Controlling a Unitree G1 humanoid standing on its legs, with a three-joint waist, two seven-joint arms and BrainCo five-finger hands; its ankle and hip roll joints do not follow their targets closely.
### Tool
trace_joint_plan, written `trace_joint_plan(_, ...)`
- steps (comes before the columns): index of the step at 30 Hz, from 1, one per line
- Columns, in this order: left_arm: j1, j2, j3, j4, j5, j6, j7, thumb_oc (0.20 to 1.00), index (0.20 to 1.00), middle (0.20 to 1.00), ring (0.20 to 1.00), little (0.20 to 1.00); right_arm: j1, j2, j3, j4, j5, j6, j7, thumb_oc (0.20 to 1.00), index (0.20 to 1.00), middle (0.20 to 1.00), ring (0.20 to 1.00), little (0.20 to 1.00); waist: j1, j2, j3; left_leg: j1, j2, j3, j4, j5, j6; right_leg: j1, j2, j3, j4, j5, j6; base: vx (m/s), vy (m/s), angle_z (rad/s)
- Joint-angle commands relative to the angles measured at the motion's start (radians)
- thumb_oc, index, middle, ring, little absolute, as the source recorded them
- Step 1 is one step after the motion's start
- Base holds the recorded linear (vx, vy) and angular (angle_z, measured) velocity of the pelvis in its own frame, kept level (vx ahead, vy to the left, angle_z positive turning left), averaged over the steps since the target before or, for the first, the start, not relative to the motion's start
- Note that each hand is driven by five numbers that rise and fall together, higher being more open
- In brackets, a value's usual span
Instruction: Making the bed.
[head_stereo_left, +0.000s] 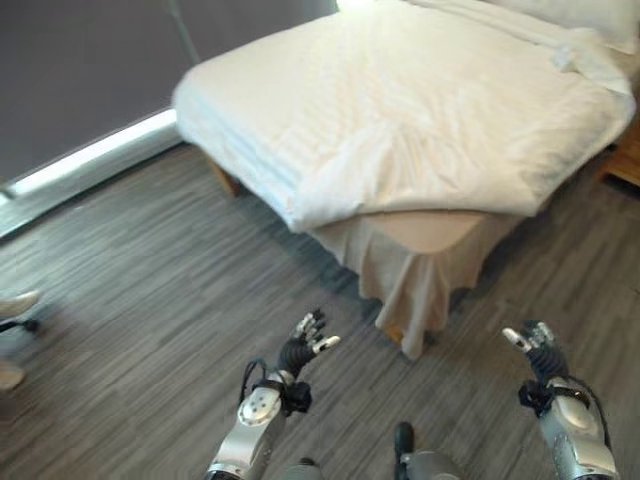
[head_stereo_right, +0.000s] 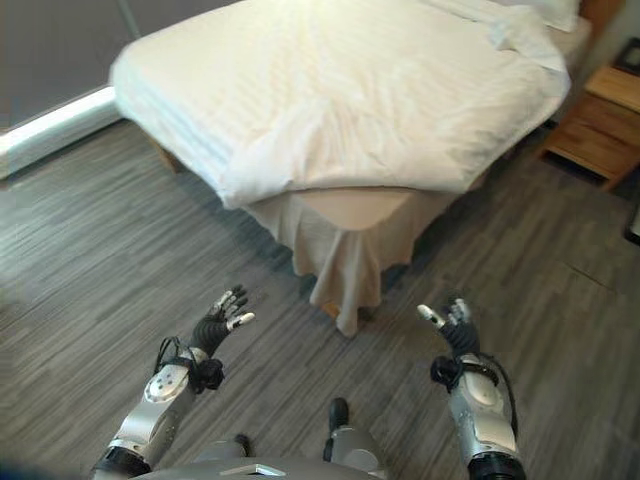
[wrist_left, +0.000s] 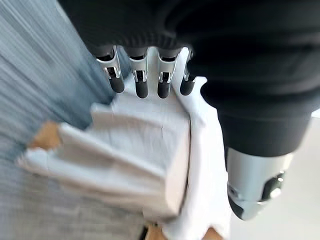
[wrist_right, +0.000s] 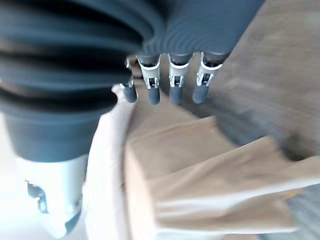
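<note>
A bed (head_stereo_left: 400, 120) with a white duvet (head_stereo_right: 330, 100) spread over it stands ahead, its near corner pointing at me. At that corner the duvet stops short, and the beige sheet and bed skirt (head_stereo_left: 420, 260) show beneath. A pillow (head_stereo_left: 590, 15) lies at the far right end. My left hand (head_stereo_left: 305, 345) is raised over the floor in front of the corner, fingers straight and empty. My right hand (head_stereo_left: 535, 345) hovers likewise to the right, open and holding nothing. Both hands are apart from the bed. In the wrist views the fingers (wrist_left: 140, 75) point towards the bed corner (wrist_right: 190, 150).
Grey wood-look floor (head_stereo_left: 150, 300) lies all round the bed. A dark wall with a bright strip at its base (head_stereo_left: 90, 150) runs along the left. A wooden nightstand (head_stereo_right: 600, 125) stands to the right of the bed. A person's shoes (head_stereo_left: 15, 305) show at the left edge.
</note>
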Motion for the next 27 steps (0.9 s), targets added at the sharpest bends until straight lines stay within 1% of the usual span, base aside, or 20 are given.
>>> trace_joint_plan(1,-0.002,0.058,0.026,-0.079,-0.032,-0.026,-0.035,1.000,1.000,1.000,1.000,1.000,0.028,0.003,-0.020,-0.064,0.006,-0.057,-0.007,1.000,1.000,1.000,1.000,1.000,-0.019,-0.028,-0.010,-0.030,-0.010,-0.028,-0.022,-0.010,-0.002,0.075,-0.082,0.141,-0.047,0.016,0.105,0.01,-0.001,-0.16)
trace_joint_plan(3,0.028,0.083,0.049,-0.083,-0.027,-0.032,-0.040,1.000,1.000,1.000,1.000,1.000,0.043,0.026,0.004,-0.062,0.009,-0.052,0.017,1.000,1.000,1.000,1.000,1.000,-0.015,-0.030,-0.005,-0.018,-0.011,-0.027,-0.027,-0.017,0.007,0.072,-0.075,0.167,-0.049,0.015,0.106,0.03,0.031,-0.33)
trace_joint_plan(6,0.039,0.088,0.058,-0.079,-0.027,-0.033,-0.044,1.000,1.000,1.000,1.000,1.000,0.053,0.031,0.012,-0.070,0.013,-0.051,0.033,1.000,1.000,1.000,1.000,1.000,-0.014,-0.032,-0.004,-0.009,-0.013,-0.023,-0.034,-0.019,0.009,0.074,-0.075,0.174,-0.048,0.013,0.107,0.03,0.039,-0.47)
trace_joint_plan(7,0.060,0.095,0.074,-0.075,-0.025,-0.035,-0.052,1.000,1.000,1.000,1.000,1.000,0.072,0.029,0.018,-0.077,-0.003,-0.049,0.056,1.000,1.000,1.000,1.000,1.000,-0.014,-0.033,-0.004,0.002,-0.014,-0.017,-0.040,-0.023,0.011,0.074,-0.077,0.179,-0.046,0.011,0.109,0.03,0.036,-0.20)
trace_joint_plan(9,0.072,0.102,0.082,-0.077,-0.023,-0.040,-0.058,1.000,1.000,1.000,1.000,1.000,0.081,0.026,0.017,-0.078,0.007,-0.052,0.070,1.000,1.000,1.000,1.000,1.000,-0.013,-0.035,-0.004,0.009,-0.015,-0.009,-0.039,-0.029,0.013,0.074,-0.079,0.188,-0.044,0.010,0.111,0.04,0.047,-0.18)
trace_joint_plan(10,0.031,0.009,0.297,0.004,-0.090,-0.072,0.103,1.000,1.000,1.000,1.000,1.000,0.054,0.136,-0.030,-0.074,0.452,-0.110,0.034,1.000,1.000,1.000,1.000,1.000,-0.014,-0.006,-0.046,0.069,0.036,0.133,-0.100,0.005,-0.021,0.105,-0.022,-0.085,-0.123,0.018,0.082,-0.02,0.070,-0.12)
trace_joint_plan(11,0.024,0.000,0.302,0.010,-0.097,-0.073,0.104,1.000,1.000,1.000,1.000,1.000,0.050,0.140,-0.026,-0.065,0.458,-0.108,0.033,1.000,1.000,1.000,1.000,1.000,-0.013,-0.010,-0.044,0.070,0.036,0.152,-0.106,0.007,-0.021,0.102,-0.028,-0.094,-0.125,0.030,0.086,-0.13,0.118,-0.18)
trace_joint_plan(12,0.021,-0.017,0.318,0.026,-0.104,-0.079,0.116,1.000,1.000,1.000,1.000,1.000,0.036,0.144,-0.011,-0.080,0.449,-0.099,0.033,1.000,1.000,1.000,1.000,1.000,-0.006,-0.019,-0.044,0.075,0.027,0.171,-0.113,0.004,-0.017,0.092,-0.035,-0.094,-0.125,0.046,0.093,-0.18,0.141,-0.11)
trace_joint_plan(15,0.035,-0.022,0.323,0.054,-0.084,-0.078,0.124,1.000,1.000,1.000,1.000,1.000,0.035,0.147,-0.009,-0.113,0.417,-0.097,0.039,1.000,1.000,1.000,1.000,1.000,0.000,-0.030,-0.042,0.078,0.008,0.179,-0.103,-0.004,-0.007,0.089,-0.050,-0.084,-0.122,0.066,0.103,-0.10,0.119,-0.13)
trace_joint_plan(17,0.035,-0.022,0.321,0.057,-0.083,-0.079,0.121,1.000,1.000,1.000,1.000,1.000,0.036,0.142,-0.009,-0.110,0.399,-0.094,0.041,1.000,1.000,1.000,1.000,1.000,0.001,-0.032,-0.039,0.081,0.002,0.180,-0.099,-0.009,-0.002,0.090,-0.059,-0.082,-0.117,0.068,0.105,-0.04,0.091,-0.09)
trace_joint_plan(18,0.039,-0.024,0.319,0.052,-0.090,-0.080,0.112,1.000,1.000,1.000,1.000,1.000,0.043,0.146,-0.016,-0.106,0.381,-0.090,0.048,1.000,1.000,1.000,1.000,1.000,0.000,-0.030,-0.030,0.085,-0.009,0.181,-0.094,-0.021,0.011,0.081,-0.081,-0.086,-0.062,0.061,0.110,-0.07,0.139,-0.05)
trace_joint_plan(19,0.039,-0.019,0.317,0.050,-0.089,-0.080,0.109,1.000,1.000,1.000,1.000,1.000,0.044,0.147,-0.015,-0.102,0.381,-0.091,0.050,1.000,1.000,1.000,1.000,1.000,-0.003,-0.026,-0.019,0.088,-0.013,0.183,-0.087,-0.031,0.023,0.056,-0.097,-0.080,0.022,0.050,0.115,-0.09,0.179,-0.04)
trace_joint_plan(20,0.033,-0.011,0.314,0.050,-0.086,-0.084,0.110,1.000,1.000,1.000,1.000,1.000,0.042,0.150,-0.014,-0.100,0.383,-0.093,0.047,1.000,1.000,1.000,1.000,1.000,-0.011,-0.023,-0.003,0.095,-0.015,0.182,-0.080,-0.039,0.031,0.022,-0.112,-0.062,0.097,0.058,0.124,-0.07,0.128,-0.03)
trace_joint_plan(21,0.025,-0.004,0.311,0.052,-0.079,-0.086,0.115,1.000,1.000,1.000,1.000,1.000,0.042,0.154,-0.013,-0.099,0.385,-0.095,0.044,1.000,1.000,1.000,1.000,1.000,-0.022,-0.023,0.012,0.102,-0.018,0.176,-0.076,-0.043,0.036,-0.008,-0.116,-0.033,0.156,0.082,0.137,-0.03,0.074,-0.05)
trace_joint_plan(22,0.013,0.010,0.314,0.058,-0.065,-0.090,0.128,1.000,1.000,1.000,1.000,1.000,0.039,0.161,-0.005,-0.095,0.392,-0.097,0.042,1.000,1.000,1.000,1.000,1.000,-0.033,-0.024,0.026,0.116,-0.020,0.171,-0.079,-0.048,0.037,-0.041,-0.118,-0.001,0.172,0.103,0.146,-0.01,0.033,-0.08)
trace_joint_plan(23,0.013,0.010,0.314,0.058,-0.065,-0.090,0.128,1.000,1.000,1.000,1.000,1.000,0.039,0.161,-0.005,-0.095,0.392,-0.097,0.042,1.000,1.000,1.000,1.000,1.000,-0.033,-0.024,0.026,0.116,-0.020,0.171,-0.079,-0.048,0.037,-0.041,-0.118,0.000,0.172,0.103,0.147,0.10,-0.052,-0.20)
trace_joint_plan(24,0.007,0.023,0.329,0.054,-0.062,-0.097,0.137,1.000,1.000,1.000,1.000,1.000,0.036,0.170,0.006,-0.087,0.400,-0.094,0.045,1.000,1.000,1.000,1.000,1.000,-0.038,-0.019,0.023,0.138,-0.012,0.172,-0.090,-0.060,0.026,-0.067,-0.141,-0.005,0.103,0.119,0.147,0.19,-0.123,-0.23)
trace_joint_plan(25,0.013,0.031,0.347,0.045,-0.062,-0.100,0.136,1.000,1.000,1.000,1.000,1.000,0.036,0.168,0.009,-0.086,0.394,-0.091,0.049,1.000,1.000,1.000,1.000,1.000,-0.042,-0.018,0.021,0.155,-0.002,0.175,-0.097,-0.069,0.016,-0.081,-0.157,-0.004,0.063,0.145,0.150,0.29,-0.194,-0.21)
trace_joint_plan(26,0.019,0.036,0.361,0.034,-0.062,-0.105,0.137,1.000,1.000,1.000,1.000,1.000,0.038,0.162,0.014,-0.076,0.380,-0.089,0.050,1.000,1.000,1.000,1.000,1.000,-0.047,-0.017,0.021,0.174,0.012,0.174,-0.100,-0.079,0.003,-0.110,-0.173,0.000,0.015,0.164,0.158,0.28,-0.177,-0.12)
trace_joint_plan(27,0.021,0.038,0.369,0.035,-0.062,-0.107,0.140,1.000,1.000,1.000,1.000,1.000,0.039,0.158,0.016,-0.073,0.369,-0.086,0.047,1.000,1.000,1.000,1.000,1.000,-0.050,-0.014,0.020,0.192,0.024,0.173,-0.101,-0.088,-0.007,-0.112,-0.178,0.002,-0.010,0.172,0.166,0.32,-0.193,-0.17)
